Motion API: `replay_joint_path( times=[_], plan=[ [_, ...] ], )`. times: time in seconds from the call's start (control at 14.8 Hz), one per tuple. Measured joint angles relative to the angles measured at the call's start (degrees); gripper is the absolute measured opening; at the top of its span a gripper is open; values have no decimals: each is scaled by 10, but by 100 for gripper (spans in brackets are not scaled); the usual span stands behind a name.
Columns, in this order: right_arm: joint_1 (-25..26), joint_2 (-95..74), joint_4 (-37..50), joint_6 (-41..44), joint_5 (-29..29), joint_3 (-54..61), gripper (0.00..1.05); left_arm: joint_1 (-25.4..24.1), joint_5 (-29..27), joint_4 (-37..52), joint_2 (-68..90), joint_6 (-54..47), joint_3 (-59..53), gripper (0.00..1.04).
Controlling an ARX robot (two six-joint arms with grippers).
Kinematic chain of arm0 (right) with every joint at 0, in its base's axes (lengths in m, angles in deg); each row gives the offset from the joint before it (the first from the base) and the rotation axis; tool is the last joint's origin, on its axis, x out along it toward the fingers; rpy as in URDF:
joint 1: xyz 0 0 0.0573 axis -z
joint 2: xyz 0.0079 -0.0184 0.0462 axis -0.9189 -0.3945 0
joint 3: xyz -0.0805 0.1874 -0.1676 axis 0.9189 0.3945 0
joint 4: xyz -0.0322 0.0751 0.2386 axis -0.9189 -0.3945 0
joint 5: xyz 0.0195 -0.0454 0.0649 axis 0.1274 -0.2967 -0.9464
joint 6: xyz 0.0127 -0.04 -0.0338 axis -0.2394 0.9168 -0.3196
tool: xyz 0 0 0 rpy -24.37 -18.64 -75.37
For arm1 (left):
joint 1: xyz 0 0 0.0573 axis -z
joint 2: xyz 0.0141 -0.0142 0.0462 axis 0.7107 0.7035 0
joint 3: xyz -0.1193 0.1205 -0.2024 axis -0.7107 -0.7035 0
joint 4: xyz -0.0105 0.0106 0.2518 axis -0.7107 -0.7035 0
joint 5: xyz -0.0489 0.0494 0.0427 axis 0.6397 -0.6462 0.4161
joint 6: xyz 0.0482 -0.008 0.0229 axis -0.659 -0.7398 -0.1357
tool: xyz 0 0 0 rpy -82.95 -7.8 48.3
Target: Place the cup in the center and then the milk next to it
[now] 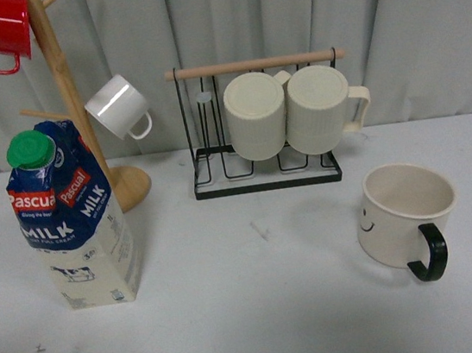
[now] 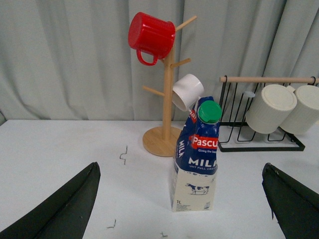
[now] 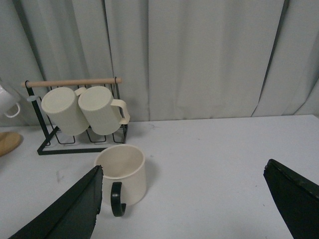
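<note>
Left end effector (image 2: 180, 167) and right end effector (image 3: 184, 167) both gape wide, empty; the front view shows neither. One milk (image 1: 72, 217) stands left on the table (image 1: 263, 312), one cup (image 1: 402, 214) upright at right, its smiley visible only from the front. Two ribbed mugs (image 1: 256, 115) sit on one rack (image 1: 205, 71)

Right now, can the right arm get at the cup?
Probably yes. The right hand is open, the cup stands upright on the table ahead of it, and nothing lies between. The rack is behind the cup.
</note>
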Motion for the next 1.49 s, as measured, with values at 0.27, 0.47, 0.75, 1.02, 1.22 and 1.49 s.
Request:
replay_joint_path(
  times=[0.27,0.47,0.75,1.02,1.22,1.49],
  plan=[
    [0,0,0,0,0,0,98,0,0,0,0,0,0,98],
    [99,-259,54,-47,-212,-84,98,0,-1,0,0,0,0,98],
    [7,-622,205,-125,-76,-232,98,0,0,0,0,0,0,98],
    [-61,-918,66,-234,-1,-447,98,0,0,0,0,0,0,98],
    [-63,-1011,39,-243,52,-517,98,0,0,0,0,0,0,98],
    [-64,-1066,58,-259,44,-539,98,0,0,0,0,0,0,98]
  ],
)
